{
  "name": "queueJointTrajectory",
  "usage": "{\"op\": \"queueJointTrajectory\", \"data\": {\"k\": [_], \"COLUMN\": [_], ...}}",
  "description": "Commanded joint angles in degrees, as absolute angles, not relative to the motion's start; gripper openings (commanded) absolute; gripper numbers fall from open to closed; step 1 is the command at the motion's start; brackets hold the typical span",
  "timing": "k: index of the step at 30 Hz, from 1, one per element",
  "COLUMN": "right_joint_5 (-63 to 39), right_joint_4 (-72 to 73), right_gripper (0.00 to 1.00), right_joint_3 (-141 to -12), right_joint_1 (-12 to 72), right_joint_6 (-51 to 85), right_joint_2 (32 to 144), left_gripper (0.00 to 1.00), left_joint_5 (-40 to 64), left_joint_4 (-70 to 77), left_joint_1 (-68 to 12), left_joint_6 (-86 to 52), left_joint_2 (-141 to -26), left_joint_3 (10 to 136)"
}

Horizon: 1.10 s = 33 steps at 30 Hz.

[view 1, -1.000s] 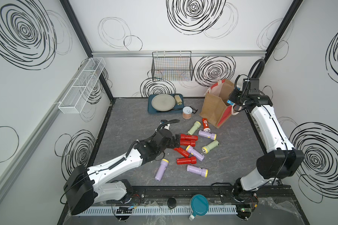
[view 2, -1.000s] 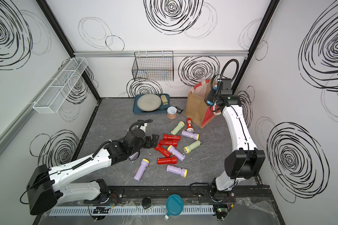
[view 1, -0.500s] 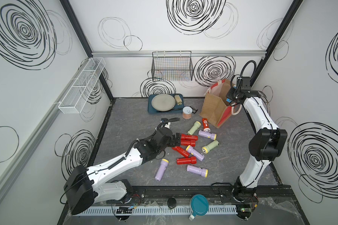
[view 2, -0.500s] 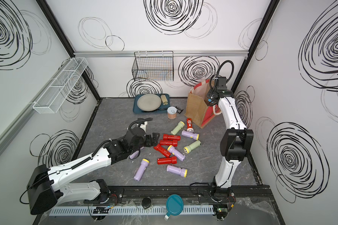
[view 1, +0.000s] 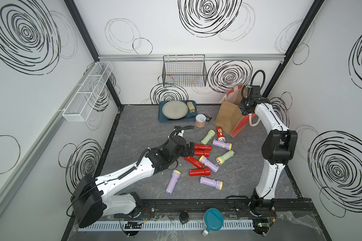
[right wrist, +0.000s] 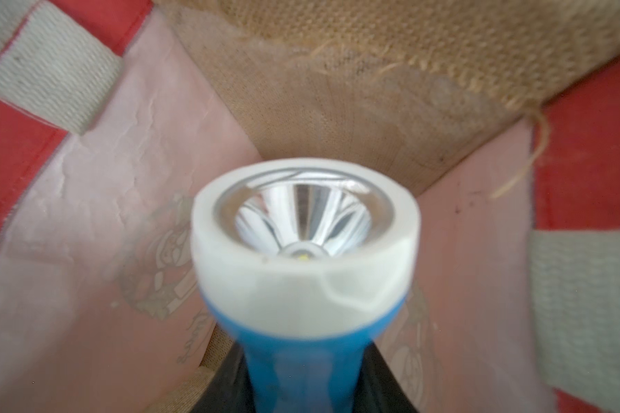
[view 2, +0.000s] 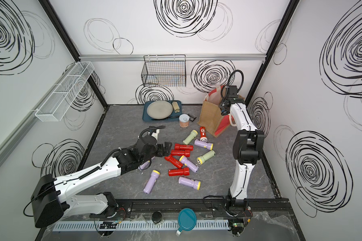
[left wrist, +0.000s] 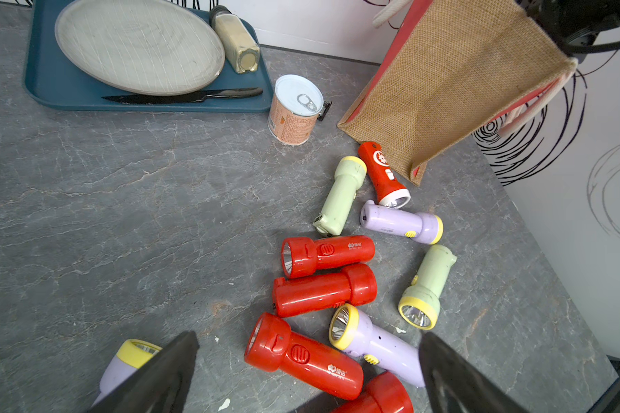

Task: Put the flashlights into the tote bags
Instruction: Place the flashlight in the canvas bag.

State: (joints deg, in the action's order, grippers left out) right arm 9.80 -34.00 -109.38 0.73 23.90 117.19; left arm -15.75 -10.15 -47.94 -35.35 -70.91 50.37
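Several flashlights lie in the middle of the table: red ones (view 1: pixel 202 147), lilac ones with yellow heads (view 1: pixel 210 182), pale green ones (view 1: pixel 225 157) and an orange-red one (view 1: pixel 220 133). My left gripper (view 1: pixel 191 149) (view 2: pixel 167 149) hovers open over them. In the left wrist view a red flashlight (left wrist: pixel 301 357) lies between the spread fingers of that gripper (left wrist: pixel 308 343). The tote bag (view 1: pixel 228 116) (view 2: pixel 210 116) (left wrist: pixel 444 82) stands at the far right. My right gripper (view 1: pixel 246 106) (right wrist: pixel 305 375) is shut on a blue flashlight (right wrist: pixel 303 250) with a white head, held inside the bag's mouth (right wrist: pixel 337 118).
A teal tray (view 1: pixel 161 116) holds a plate, a beige bottle and a knife at the back. A tin with a white lid (view 1: pixel 200 121) stands beside it. A black wire basket (view 1: pixel 184 71) hangs on the back wall, and a white mesh shelf (view 1: pixel 86 94) on the left wall.
My right arm has reached forward, its elbow coming toward the table, and carried the blue flashlight over into the bag's mouth. The left arm has barely moved.
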Motion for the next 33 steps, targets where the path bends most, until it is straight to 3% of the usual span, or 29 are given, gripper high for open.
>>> {"op": "queueJointTrajectory", "data": {"k": [1,7,15,25,33], "right_joint_5": [11.9,12.5,12.8,11.2,10.0], "right_joint_4": [-33.1,-32.7,-34.2,-39.7,-46.3], "right_gripper": [0.27,0.52,0.71,0.77,0.82], "right_joint_3": [-109.5,-110.3,-113.2,-117.3,-116.8], "right_joint_1": [1.2,1.9,3.1,6.4,14.2], "right_joint_6": [23.1,22.8,22.0,20.0,17.1], "right_joint_2": [116.3,115.0,112.7,107.9,102.0], "left_gripper": [0.99,0.99,0.99,0.99,0.99], "left_joint_5": [-16.9,-17.0,-17.1,-17.3,-18.9], "left_joint_4": [-8.9,-8.6,-8.1,-8.6,-14.3], "left_joint_1": [-47.7,-47.5,-47.5,-47.6,-47.6], "left_joint_6": [-34.9,-34.7,-35.3,-36.0,-38.4], "left_joint_2": [-69.5,-69.3,-68.8,-69.8,-70.8], "left_joint_3": [49.4,49.4,48.8,49.6,51.2]}}
